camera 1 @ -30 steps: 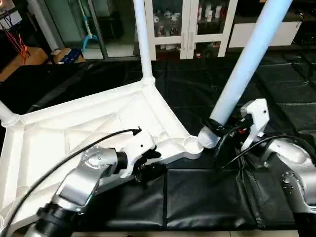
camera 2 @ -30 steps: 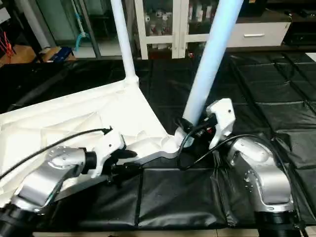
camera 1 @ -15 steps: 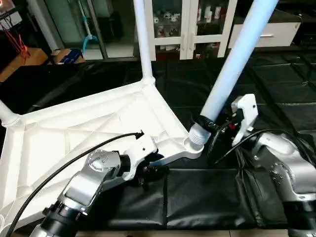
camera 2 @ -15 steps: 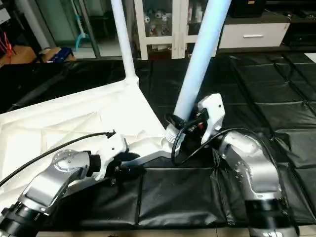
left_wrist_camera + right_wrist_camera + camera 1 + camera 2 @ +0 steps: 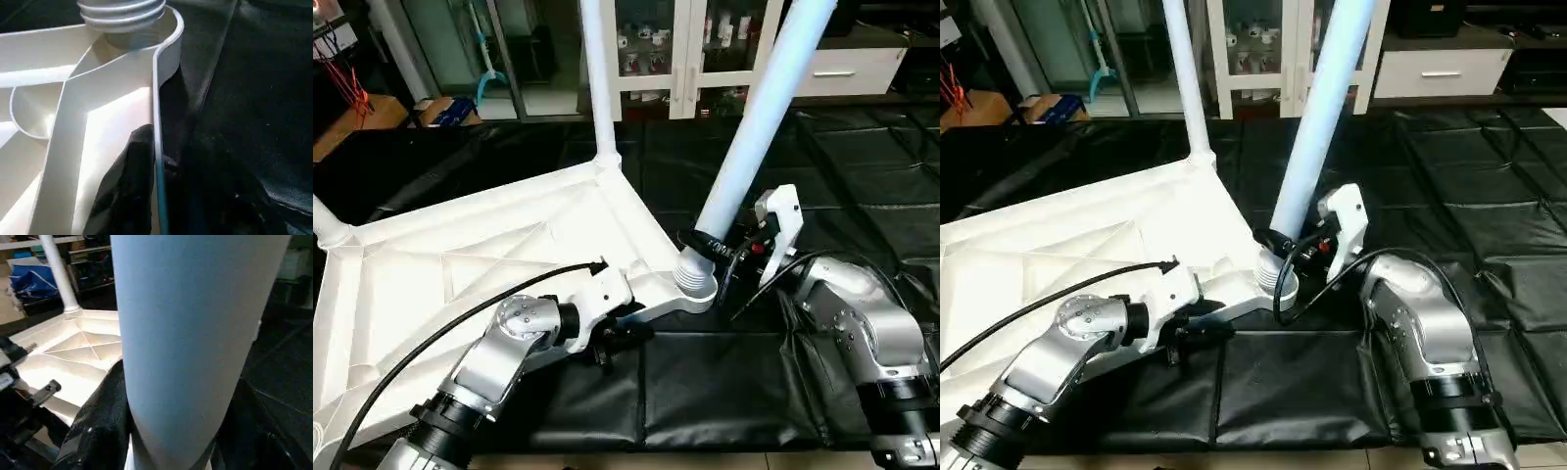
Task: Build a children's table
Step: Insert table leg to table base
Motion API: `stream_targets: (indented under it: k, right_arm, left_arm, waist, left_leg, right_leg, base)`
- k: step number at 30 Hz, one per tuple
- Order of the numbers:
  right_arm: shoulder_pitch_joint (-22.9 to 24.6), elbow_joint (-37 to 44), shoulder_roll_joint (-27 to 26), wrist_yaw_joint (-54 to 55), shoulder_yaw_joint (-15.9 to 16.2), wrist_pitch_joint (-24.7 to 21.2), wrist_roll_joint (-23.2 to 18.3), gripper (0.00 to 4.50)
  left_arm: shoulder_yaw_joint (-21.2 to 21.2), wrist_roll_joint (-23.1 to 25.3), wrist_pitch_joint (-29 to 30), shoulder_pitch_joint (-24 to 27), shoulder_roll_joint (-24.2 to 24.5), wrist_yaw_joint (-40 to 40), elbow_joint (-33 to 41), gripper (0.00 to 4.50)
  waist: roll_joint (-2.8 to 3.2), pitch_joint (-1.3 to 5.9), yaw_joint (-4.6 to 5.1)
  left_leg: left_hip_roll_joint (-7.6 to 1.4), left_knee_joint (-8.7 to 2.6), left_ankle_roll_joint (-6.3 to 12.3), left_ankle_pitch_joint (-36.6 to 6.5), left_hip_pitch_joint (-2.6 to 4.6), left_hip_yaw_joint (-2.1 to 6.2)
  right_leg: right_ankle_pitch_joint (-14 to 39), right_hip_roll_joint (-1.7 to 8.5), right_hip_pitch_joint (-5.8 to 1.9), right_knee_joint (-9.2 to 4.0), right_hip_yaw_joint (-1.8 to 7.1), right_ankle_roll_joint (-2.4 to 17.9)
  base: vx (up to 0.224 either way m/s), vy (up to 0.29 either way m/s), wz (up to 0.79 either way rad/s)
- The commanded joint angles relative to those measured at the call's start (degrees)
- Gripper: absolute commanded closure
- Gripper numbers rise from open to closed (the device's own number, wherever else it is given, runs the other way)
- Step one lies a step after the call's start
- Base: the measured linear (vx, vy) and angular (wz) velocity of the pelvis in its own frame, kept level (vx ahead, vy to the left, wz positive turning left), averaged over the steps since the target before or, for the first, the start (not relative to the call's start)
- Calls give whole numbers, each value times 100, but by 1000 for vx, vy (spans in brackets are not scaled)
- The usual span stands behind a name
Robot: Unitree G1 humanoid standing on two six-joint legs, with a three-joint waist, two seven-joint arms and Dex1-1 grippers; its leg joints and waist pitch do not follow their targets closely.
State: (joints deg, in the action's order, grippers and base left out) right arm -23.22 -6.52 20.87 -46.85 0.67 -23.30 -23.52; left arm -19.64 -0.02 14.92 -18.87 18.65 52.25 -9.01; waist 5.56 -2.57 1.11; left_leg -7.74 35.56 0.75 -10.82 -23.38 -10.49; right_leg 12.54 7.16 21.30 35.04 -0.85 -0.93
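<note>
The white tabletop lies underside up on the black mat. One leg stands in its far corner and another leg in the left corner. My right gripper is shut on a third leg, with black fingers on both sides of it. This leg leans to the right, and its ribbed end sits in the near right corner socket. My left gripper is shut on the tabletop's near rim, one finger inside the rim and the other outside.
A white glass-door cabinet and a white drawer unit stand at the back. A blue box and red wires are at the far left. Black mat covers the floor in front and to the right.
My right gripper carried the leg leftwards, and its ribbed end went from beside the corner into the socket. My left gripper slid a little right along the rim and its fingers closed in.
</note>
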Motion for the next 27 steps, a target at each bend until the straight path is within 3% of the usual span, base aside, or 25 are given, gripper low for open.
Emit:
stream_targets:
  k: [1, 2, 3, 5, 6, 9, 14, 17, 18, 19, 27]
  right_arm:
    - [-175, -148, 67, -225, 103, -77, -89, 264]
    - [-194, -181, 86, -266, 111, -83, -87, 264]
    - [-211, -200, 118, -343, 132, -125, -102, 264]
    - [-225, -216, 147, -420, 154, -153, -104, 264]
    - [-235, -235, 248, -594, 236, -157, -51, 264]
    - [-235, -242, 325, -728, 270, -180, -47, 264]
    - [-210, -282, 494, -859, 258, -119, 36, 264]
    - [-274, -517, 531, -801, 141, 22, 97, 264]
    - [-303, -607, 537, -791, 89, 27, 83, 264]
    - [-321, -662, 540, -787, 55, 23, 68, 264]
    - [-198, -515, 782, -1008, -26, -69, -7, 264]
  left_arm:
    - [-34, -33, -36, -6, 13, 67, -119, 346]
    - [-37, -40, -37, 3, 14, 70, -116, 346]
    - [-63, -27, -25, 20, 40, 92, -91, 346]
    - [-79, -18, -35, 30, 56, 102, -90, 379]
    - [-101, 3, -66, 52, 62, 94, -108, 382]
    - [-110, 32, -94, 64, 63, 63, -124, 396]
    - [-230, 215, -206, 75, 144, 22, -146, 440]
    - [-317, 291, -270, 64, 200, 62, -159, 440]
    - [-337, 293, -265, 67, 214, 90, -135, 440]
    - [-347, 292, -258, 69, 223, 107, -117, 440]
    - [-397, 347, -310, 60, 271, 124, -135, 440]
  waist:
    - [-183, 382, -5]
    - [-169, 392, -12]
    - [-203, 387, -9]
    - [-191, 384, -25]
    - [-228, 388, -33]
    - [-221, 384, -51]
    - [-243, 372, -103]
    - [-246, 370, -99]
    - [-213, 378, -99]
    - [-237, 384, -89]
    - [-227, 388, -115]
  left_leg:
    - [-422, -490, 556, -1051, 177, 160]
    - [-422, -485, 548, -1058, 186, 164]
    - [-427, -488, 554, -1047, 185, 161]
    - [-423, -481, 573, -995, 175, 154]
    - [-432, -480, 583, -975, 171, 159]
    - [-437, -486, 580, -998, 186, 154]
    - [-446, -515, 452, -1213, 208, 148]
    - [-446, -531, 348, -1343, 204, 152]
    - [-441, -532, 302, -1352, 208, 155]
    - [-437, -529, 291, -1351, 209, 148]
    - [-453, -516, 410, -1233, 210, 122]
  right_leg:
    - [348, 105, -127, -356, 32, 1459]
    - [339, 105, -125, -343, 29, 1475]
    - [333, 102, -122, -354, 30, 1475]
    - [309, 113, -125, -351, 37, 1470]
    - [300, 118, -133, -343, 36, 1469]
    - [319, 109, -118, -352, 39, 1458]
    - [521, 105, -94, -376, 51, 1401]
    - [641, 109, -90, -381, 52, 1364]
    - [613, 109, -93, -372, 50, 1368]
    - [520, 101, -94, -373, 51, 1387]
    - [339, 112, -106, -367, 56, 1423]
  base:
    - [0, 0, 0]
    - [0, 0, 0]
    - [0, 0, 0]
    - [0, 0, 0]
    - [0, 0, 0]
    - [0, 0, 0]
    - [0, 0, 0]
    - [0, 0, 0]
    - [0, 0, 0]
    - [0, 0, 0]
    - [0, 0, 0]
